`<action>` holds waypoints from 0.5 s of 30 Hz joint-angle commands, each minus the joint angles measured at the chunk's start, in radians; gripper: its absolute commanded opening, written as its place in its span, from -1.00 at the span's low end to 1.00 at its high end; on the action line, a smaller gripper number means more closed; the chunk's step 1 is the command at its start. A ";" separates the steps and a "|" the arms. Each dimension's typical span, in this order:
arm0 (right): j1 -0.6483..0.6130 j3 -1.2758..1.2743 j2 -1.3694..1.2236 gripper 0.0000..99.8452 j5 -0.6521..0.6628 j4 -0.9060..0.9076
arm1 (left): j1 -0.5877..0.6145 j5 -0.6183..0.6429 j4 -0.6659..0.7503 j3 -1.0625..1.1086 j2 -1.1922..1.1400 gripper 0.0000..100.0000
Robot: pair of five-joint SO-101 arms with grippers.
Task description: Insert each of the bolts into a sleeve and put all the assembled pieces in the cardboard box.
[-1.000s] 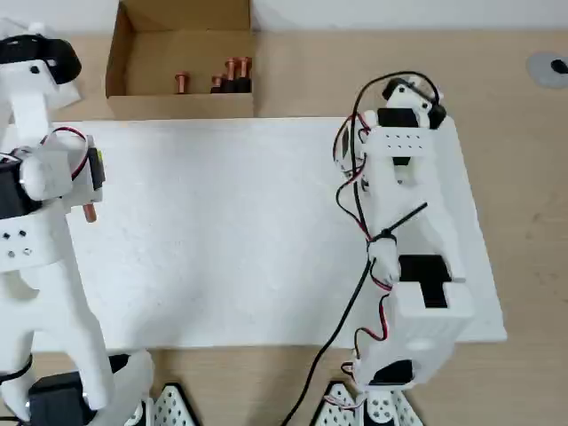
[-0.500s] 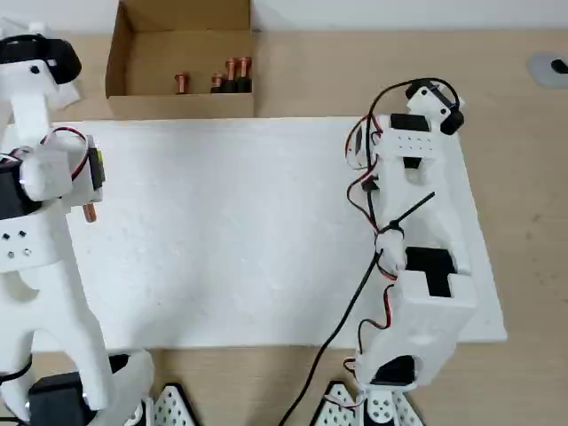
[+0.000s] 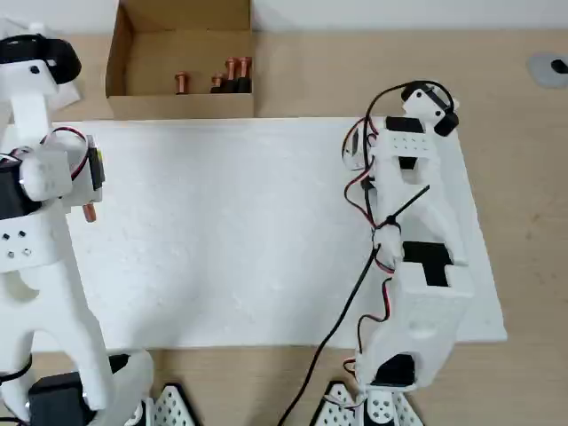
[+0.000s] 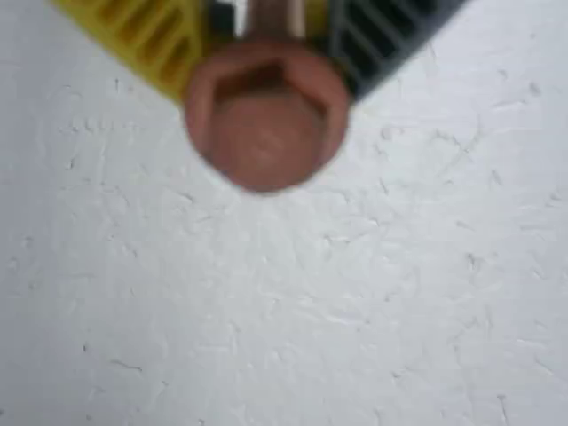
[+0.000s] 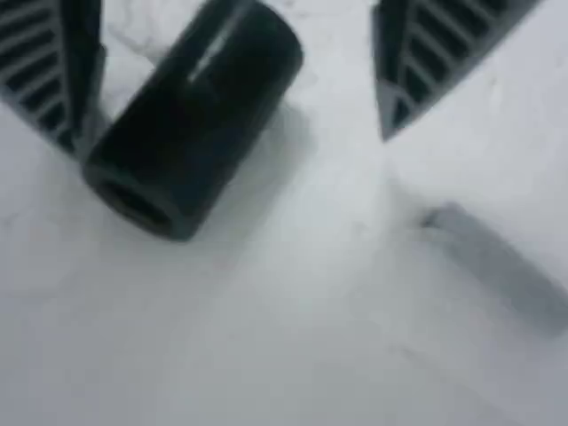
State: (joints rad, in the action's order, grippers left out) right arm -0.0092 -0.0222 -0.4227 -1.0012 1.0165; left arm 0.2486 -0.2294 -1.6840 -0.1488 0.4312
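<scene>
The right arm (image 3: 417,266) stands a little nearer the right edge of the white foam mat (image 3: 231,231) than a second ago, after swinging out and partly back. The left arm (image 3: 40,231) has not moved.

The right pincer (image 5: 235,133) hangs low over the mat near its far right corner, fingers (image 5: 53,62) spread wide. The black sleeve (image 5: 191,120) lies on its side on the mat between them, closer to one finger. Its long axis slants across the gap and one open end is turned toward the wrist camera.

The left pincer (image 3: 90,202) hangs above the mat's left edge, clamped on the shank of a copper bolt (image 4: 266,120) between a yellow finger (image 4: 142,35) and a black one. The bolt's long axis runs out from between the fingertips, with the hexagonal head outermost and facing the wrist camera. Bare mat shows beneath it.

A broad stretch of open mat lies between the two pincers. The cardboard box (image 3: 120,62) sits on the desk (image 3: 515,177) just past the mat's far edge, beyond the left pincer and toward the right pincer's side. Assembled pieces (image 3: 232,75) stand inside it against its near wall.
</scene>
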 commanded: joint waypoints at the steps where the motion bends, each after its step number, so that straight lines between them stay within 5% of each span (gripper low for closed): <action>1: 0.013 -0.002 -0.051 -0.51 -0.002 -0.029 | -0.011 0.011 0.014 -0.003 0.033 -0.98; 15: 0.012 0.008 -0.051 -0.55 0.032 -0.026 | -0.011 0.011 0.014 -0.003 0.033 -0.98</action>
State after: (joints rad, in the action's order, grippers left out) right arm -0.0092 -0.0207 -0.4227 -0.9843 1.0165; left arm 0.2486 -0.2294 -1.6840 -0.1488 0.4312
